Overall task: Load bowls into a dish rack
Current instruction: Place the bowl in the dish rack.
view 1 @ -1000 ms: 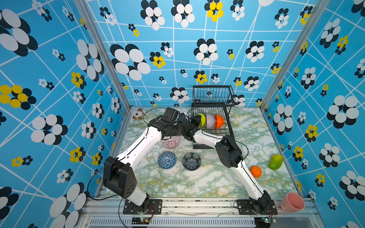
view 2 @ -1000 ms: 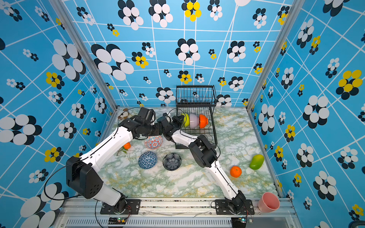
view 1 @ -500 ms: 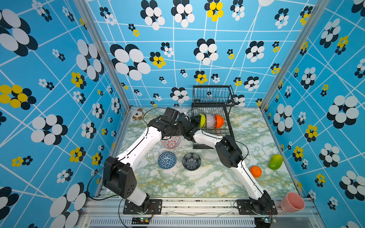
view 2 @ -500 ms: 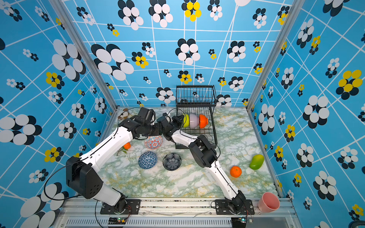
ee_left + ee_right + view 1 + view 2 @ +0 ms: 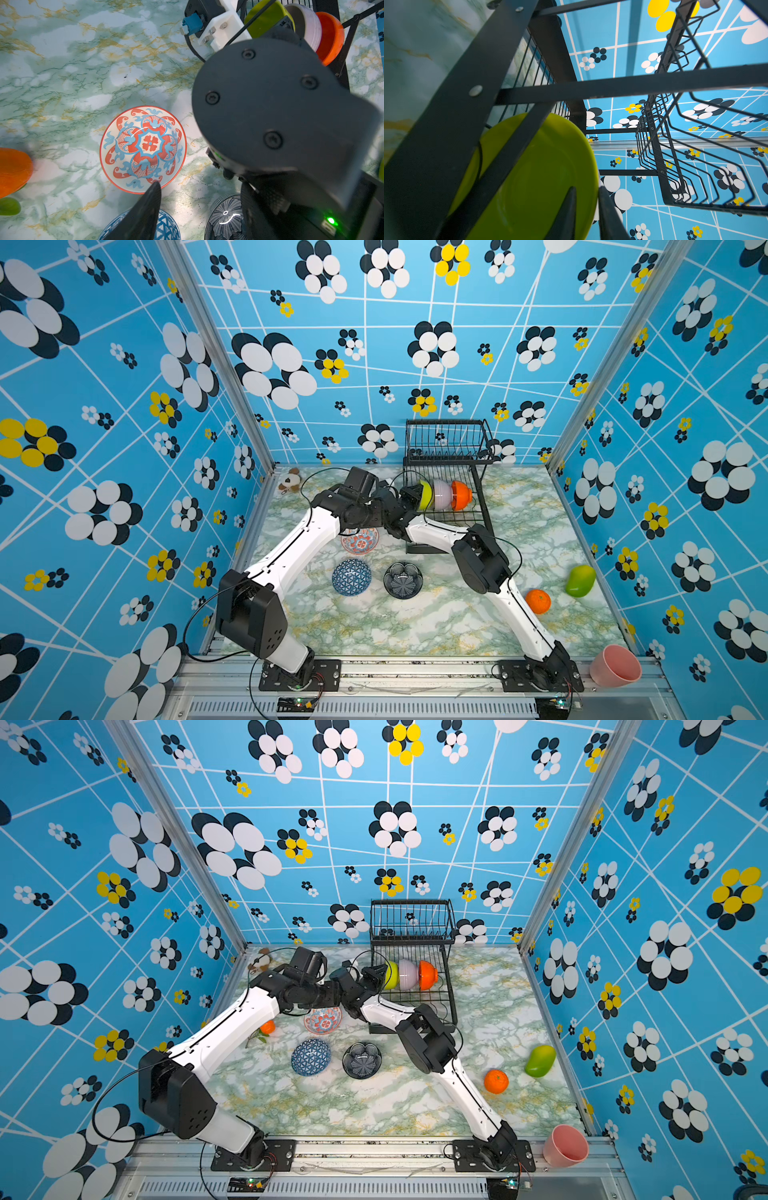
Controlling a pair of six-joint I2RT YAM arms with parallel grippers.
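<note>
Standing on edge in the dish rack's lower tray, at the counter's one o'clock, are the lime-green bowl, lilac bowl and orange bowl. The right hand straddles the lime-green rim, fingers barely parted; whether it pinches I cannot tell. The left hand, spread and empty, hovers by the floral bowl at the rack's eight o'clock.

Marbled tabletop carries dish rack, floral bowl, blue bowl, black bowl, orange fruit.
</note>
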